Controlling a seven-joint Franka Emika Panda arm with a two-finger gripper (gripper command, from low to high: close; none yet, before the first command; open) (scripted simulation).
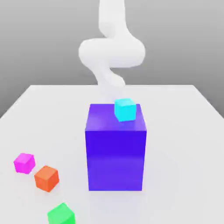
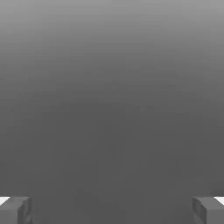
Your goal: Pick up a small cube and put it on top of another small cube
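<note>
The small pink cube (image 1: 24, 163) sits on the table (image 1: 175, 153), at the exterior view's left, near the orange cube (image 1: 47, 178). The green cube (image 1: 61, 215) is close by too. The big blue block (image 1: 115, 159) has a light blue cube (image 1: 125, 110) on top. First job, I think: go over the pink cube, line up with its flat sides, then go straight down. The gripper (image 2: 112, 211) is wide apart, with nothing in it. The arm (image 1: 112, 52) seems to be behind the big block, but its low end is hard to see.
</note>
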